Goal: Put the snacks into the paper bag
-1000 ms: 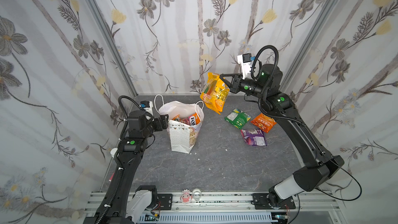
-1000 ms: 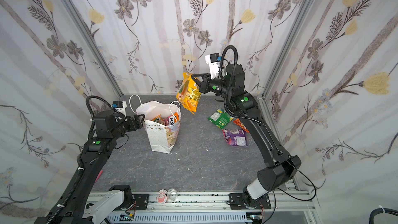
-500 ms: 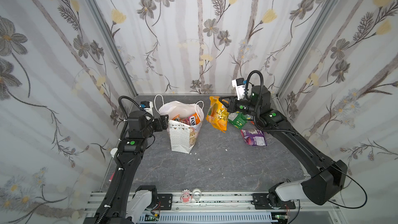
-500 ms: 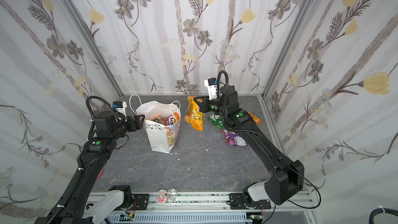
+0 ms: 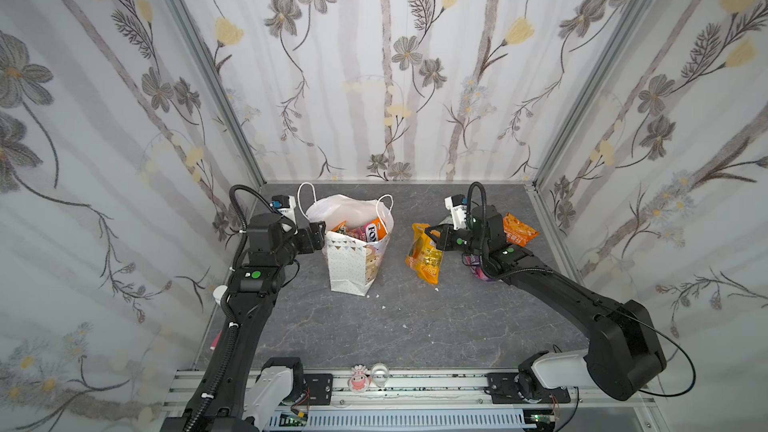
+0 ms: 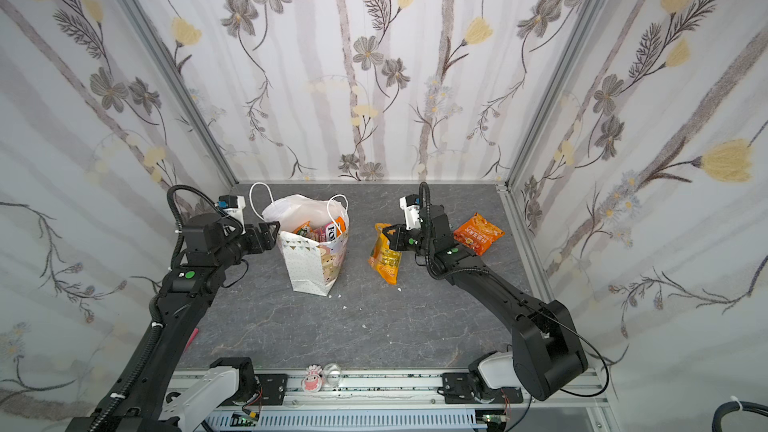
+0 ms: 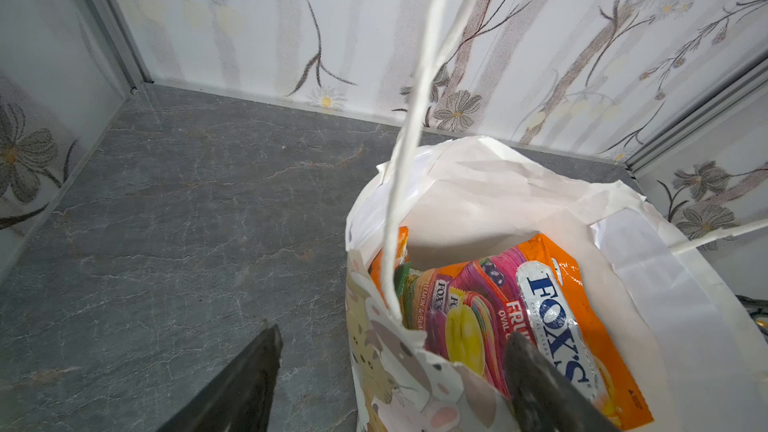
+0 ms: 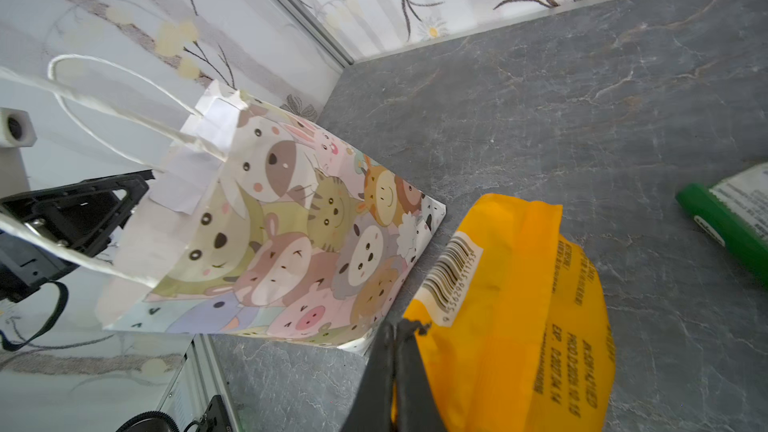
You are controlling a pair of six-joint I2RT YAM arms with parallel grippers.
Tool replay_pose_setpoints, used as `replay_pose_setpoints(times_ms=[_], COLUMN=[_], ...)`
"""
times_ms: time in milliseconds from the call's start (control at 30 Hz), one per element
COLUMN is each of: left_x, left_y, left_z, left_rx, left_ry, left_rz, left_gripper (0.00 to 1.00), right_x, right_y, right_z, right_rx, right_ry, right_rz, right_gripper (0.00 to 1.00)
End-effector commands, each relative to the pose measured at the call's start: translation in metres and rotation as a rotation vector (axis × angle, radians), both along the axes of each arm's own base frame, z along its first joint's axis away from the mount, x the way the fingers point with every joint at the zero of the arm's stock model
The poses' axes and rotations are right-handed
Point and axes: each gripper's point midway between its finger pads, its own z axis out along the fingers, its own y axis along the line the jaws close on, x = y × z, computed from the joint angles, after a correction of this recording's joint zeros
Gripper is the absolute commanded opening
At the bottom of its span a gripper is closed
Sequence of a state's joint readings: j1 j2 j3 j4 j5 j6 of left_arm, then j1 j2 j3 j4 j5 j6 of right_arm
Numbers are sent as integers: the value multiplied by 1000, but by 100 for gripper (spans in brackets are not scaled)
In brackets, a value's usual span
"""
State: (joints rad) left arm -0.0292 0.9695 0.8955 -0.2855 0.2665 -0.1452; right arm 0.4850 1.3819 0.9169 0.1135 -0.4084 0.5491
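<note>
Pinches yellow-orange packet by one edge in the clenched right gripper, dangling low at 3 o'clock of the paper bag. Straddles the rim at 9 o'clock with left gripper spread, clamping nothing. Risks toppling the unsteadied bag if swung across without lifting.

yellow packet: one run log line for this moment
right gripper: shut on yellow packet | packet: beside paper bag, not in | left gripper: open, astride bag rim | bag: holds candy packets

One paper bag; four packets outside: yellow, orange, purple, green.
</note>
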Motion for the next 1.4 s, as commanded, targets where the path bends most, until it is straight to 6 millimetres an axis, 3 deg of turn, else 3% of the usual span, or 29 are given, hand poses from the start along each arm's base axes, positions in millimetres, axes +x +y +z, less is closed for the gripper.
replay_pose_setpoints(times_ms=[0,200,400,533,733,833,933,1133,1367], left_x=[2,3,3,2,3,3,3,2,2], left_y=[0,0,0,-1,0,0,0,0,0], left_z=[3,3,3,3,2,4,4,5,8], left_rx=[8,9,9,8,10,8,9,10,10], left_ry=[-20,-18,-19,-18,-17,-22,-23,-25,-33], left_rz=[-5,-4,-5,-5,-4,-2,-1,1,0], left_gripper=[84,84,84,84,84,84,84,84,84], right_x=[9,7,0,-3,-21,-38,-65,-130,-164], right_y=[-6,-45,-65,-82,-96,-102,-88,-52,-29], right_z=[3,-49,-72,-75,-70,-67,-68,-98,-130], right_rx=[-6,-129,-229,-269,-347,-387,-347,-240,-241], right_ry=[-46,82,148,158,178,191,212,297,305], right_rz=[-31,-151,-219,-273,-305,-313,-267,-148,-47], right_gripper=[0,0,0,12,45,47,46,47,48])
